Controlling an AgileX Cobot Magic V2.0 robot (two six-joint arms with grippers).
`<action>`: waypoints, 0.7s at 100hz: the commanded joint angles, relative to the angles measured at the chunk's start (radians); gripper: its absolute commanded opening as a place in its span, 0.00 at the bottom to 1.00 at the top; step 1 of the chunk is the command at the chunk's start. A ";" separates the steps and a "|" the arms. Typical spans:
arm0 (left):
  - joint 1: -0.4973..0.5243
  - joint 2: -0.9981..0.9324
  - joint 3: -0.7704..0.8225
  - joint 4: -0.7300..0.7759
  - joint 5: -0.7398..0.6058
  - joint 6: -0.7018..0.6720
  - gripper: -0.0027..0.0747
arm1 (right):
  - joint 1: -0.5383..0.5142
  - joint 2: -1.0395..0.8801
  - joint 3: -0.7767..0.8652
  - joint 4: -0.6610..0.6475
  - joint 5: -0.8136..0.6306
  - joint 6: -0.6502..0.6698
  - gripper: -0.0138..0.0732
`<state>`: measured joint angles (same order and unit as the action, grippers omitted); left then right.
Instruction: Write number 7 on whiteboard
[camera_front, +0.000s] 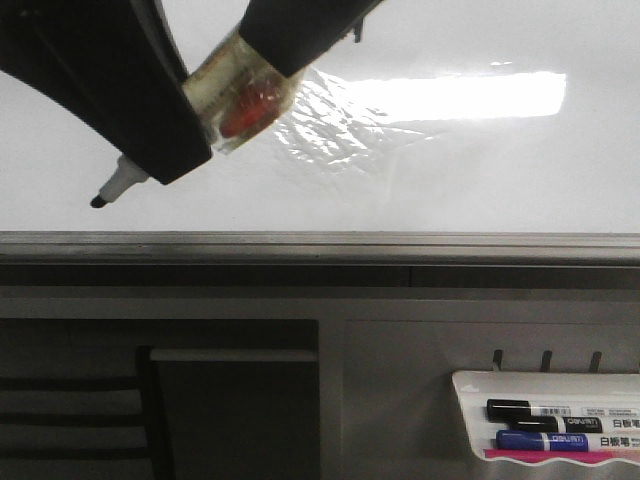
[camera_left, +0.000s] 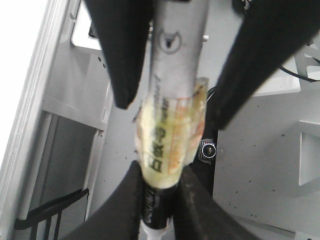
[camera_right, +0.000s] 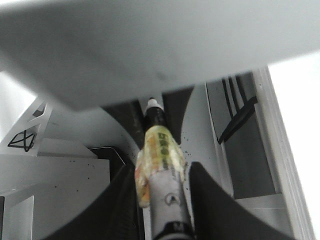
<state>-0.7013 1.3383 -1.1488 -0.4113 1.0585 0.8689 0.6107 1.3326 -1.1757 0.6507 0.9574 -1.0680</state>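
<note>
You are looking at a task that is only getting started; no number 7 is showing anywhere on the whiteboard (camera_front: 450, 170), whose glossy face is carrying nothing but the wrinkled bright reflection, so both strokes of the digit are waiting to be drawn. The marker (camera_front: 240, 95) is hanging in front of the board's upper left area, above the grey bottom rail (camera_front: 400, 245); its cap is off. Its long axis is running on a slant from upper right to lower left in the front view, and its dark tip (camera_front: 98, 202) is pointing down-left. Whether the tip is touching the board you cannot tell. Your left end effector (camera_left: 160, 200) is closing tight on the black section near the tip. Your right end effector (camera_right: 167, 210) is flanking the grey barrel behind the yellowish tape wrap (camera_right: 157, 160); its fingers (camera_right: 220, 210) are lying close along both sides, yet whether they are pressing or merely standing alongside you cannot tell.
</note>
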 joint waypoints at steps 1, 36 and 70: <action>-0.010 -0.024 -0.033 -0.033 -0.021 -0.012 0.01 | 0.002 -0.023 -0.037 0.032 -0.032 0.003 0.34; -0.010 -0.024 -0.033 -0.037 -0.021 -0.018 0.01 | 0.002 -0.023 -0.037 0.032 -0.032 0.003 0.14; -0.002 -0.033 -0.046 -0.033 -0.042 -0.036 0.52 | -0.001 -0.025 -0.042 -0.015 -0.028 0.037 0.12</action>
<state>-0.7057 1.3383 -1.1548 -0.4017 1.0518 0.8622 0.6130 1.3326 -1.1773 0.6323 0.9622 -1.0570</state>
